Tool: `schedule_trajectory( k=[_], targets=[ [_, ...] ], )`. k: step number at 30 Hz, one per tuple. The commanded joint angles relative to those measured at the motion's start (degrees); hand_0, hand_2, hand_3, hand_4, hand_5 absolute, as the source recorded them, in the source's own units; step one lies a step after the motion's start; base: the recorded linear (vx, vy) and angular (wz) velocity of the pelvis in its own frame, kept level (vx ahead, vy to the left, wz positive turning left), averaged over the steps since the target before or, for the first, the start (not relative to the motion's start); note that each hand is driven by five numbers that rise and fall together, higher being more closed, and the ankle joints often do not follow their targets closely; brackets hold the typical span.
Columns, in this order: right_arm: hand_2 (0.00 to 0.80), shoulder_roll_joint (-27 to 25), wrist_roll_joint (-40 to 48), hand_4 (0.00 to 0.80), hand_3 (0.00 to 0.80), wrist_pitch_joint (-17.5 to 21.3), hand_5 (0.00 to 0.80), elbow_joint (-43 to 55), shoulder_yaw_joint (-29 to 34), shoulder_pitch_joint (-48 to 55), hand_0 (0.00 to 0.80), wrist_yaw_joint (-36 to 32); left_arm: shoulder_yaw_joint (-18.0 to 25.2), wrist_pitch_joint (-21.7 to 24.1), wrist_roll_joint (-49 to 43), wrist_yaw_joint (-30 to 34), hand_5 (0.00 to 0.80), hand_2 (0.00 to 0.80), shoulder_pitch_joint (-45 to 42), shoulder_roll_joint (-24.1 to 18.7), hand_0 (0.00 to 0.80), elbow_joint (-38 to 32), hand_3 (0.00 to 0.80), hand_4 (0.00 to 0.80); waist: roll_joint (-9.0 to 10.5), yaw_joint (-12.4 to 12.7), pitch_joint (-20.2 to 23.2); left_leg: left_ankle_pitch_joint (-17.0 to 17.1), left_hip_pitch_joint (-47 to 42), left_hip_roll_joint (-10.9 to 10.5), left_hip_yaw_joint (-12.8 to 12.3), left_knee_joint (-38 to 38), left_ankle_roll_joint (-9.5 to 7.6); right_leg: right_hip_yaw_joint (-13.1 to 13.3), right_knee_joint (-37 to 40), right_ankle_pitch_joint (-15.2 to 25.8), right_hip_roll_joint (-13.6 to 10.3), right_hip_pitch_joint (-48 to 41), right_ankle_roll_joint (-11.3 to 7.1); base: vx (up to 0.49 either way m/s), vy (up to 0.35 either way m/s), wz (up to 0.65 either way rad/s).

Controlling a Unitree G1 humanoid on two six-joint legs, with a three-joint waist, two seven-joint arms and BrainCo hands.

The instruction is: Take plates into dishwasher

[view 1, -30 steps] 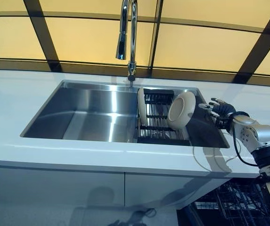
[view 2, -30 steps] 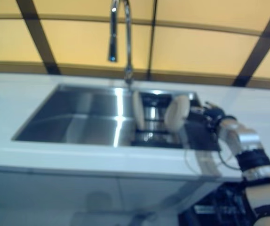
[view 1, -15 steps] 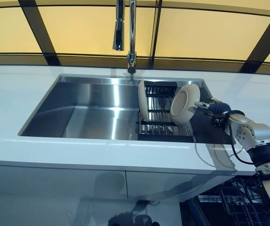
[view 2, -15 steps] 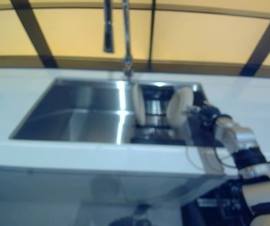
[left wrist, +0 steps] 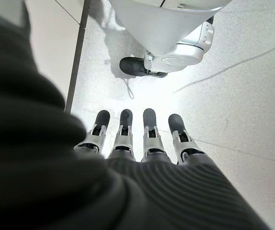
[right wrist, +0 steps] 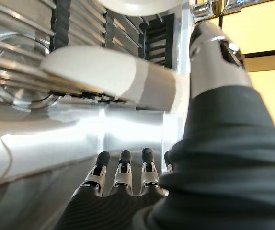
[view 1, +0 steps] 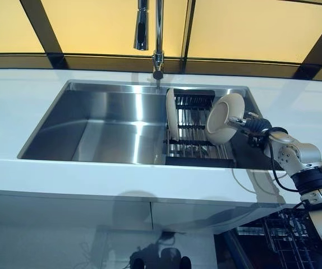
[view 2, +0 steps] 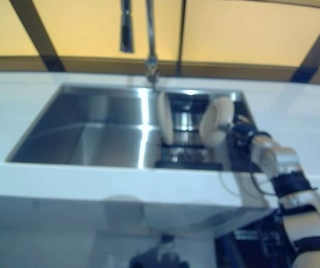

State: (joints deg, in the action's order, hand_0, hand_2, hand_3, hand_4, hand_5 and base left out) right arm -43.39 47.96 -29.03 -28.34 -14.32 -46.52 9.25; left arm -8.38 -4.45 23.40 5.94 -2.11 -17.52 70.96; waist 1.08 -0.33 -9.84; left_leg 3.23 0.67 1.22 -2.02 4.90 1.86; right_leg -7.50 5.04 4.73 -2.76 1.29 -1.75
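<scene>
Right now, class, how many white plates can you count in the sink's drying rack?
2. One white plate stands on edge at the black wire rack's left end; the other round white plate leans at its right end, beside the right hand. More may be hidden.

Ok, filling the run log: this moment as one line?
right hand: open, at right plate's rim | plates: two on edge in sink rack | left hand: idle, open, low over floor

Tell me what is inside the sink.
In the sink, a dark dish rack stands right of centre, holding an upright plate and a tilted plate at the right hand. The rack's wires show the basin floor beneath.
</scene>
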Motion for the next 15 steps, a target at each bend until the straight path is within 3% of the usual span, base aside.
schedule_trajectory(
  k=[1, 13, 14, 15],
  targets=[
    [0.0, -0.18, 0.91, 0.0, 0.0, 2.76, 0.0, 0.76, -2.16, -7.3, 0.0, 0.89, -3.17, 0.39, 1.07, -0.48, 0.0, 0.0, 2.18, -1.11, 0.0, 2.11, 0.0, 0.0, 1.19, 1.94, 0.97, -3.55, 0.21, -2.08, -1.45, 0.11, -1.85, -0.5, -0.04, -2.99, 0.36, -0.57, -1.71, 0.03, 0.009, 0.05],
    [0.0, 0.19, -0.5, 0.0, 0.0, 0.91, 0.0, 1.62, -3.62, -9.55, 0.0, 2.57, -3.25, 0.41, 1.9, -0.61, 0.0, 0.0, 1.55, -1.0, 0.0, 1.94, 0.0, 0.0, 1.38, 2.65, 0.7, -3.56, 0.15, -2.13, -1.09, 0.11, -1.89, -0.87, -0.04, -3.05, 0.13, -0.83, -1.82, 0.012, 0.005, 0.02],
    [0.104, 0.25, -0.77, 0.104, 0.104, 0.6, 0.104, 1.52, -3.88, -9.83, 0.104, 2.99, -3.21, 0.39, 1.91, -0.69, 0.0, 0.0, 1.54, -0.94, 0.0, 1.9, 0.0, 0.0, 1.42, 2.74, 0.69, -3.56, 0.18, -2.13, -1.07, 0.11, -1.91, -0.91, -0.04, -3.04, 0.12, -0.79, -1.82, 0.0, 0.0, 0.0],
    [0.37, 0.2, -1.16, 0.37, 0.37, 0.4, 0.37, 1.05, -4.17, -10.24, 0.37, 3.19, -3.24, 0.36, 2.02, -0.75, 0.0, 0.0, 1.57, -0.87, 0.0, 1.95, 0.0, 0.0, 1.43, 2.82, 0.64, -3.57, 0.18, -2.13, -1.06, 0.11, -1.92, -0.96, -0.04, -3.06, 0.11, -0.8, -1.81, 0.0, 0.0, 0.0]
  ],
)
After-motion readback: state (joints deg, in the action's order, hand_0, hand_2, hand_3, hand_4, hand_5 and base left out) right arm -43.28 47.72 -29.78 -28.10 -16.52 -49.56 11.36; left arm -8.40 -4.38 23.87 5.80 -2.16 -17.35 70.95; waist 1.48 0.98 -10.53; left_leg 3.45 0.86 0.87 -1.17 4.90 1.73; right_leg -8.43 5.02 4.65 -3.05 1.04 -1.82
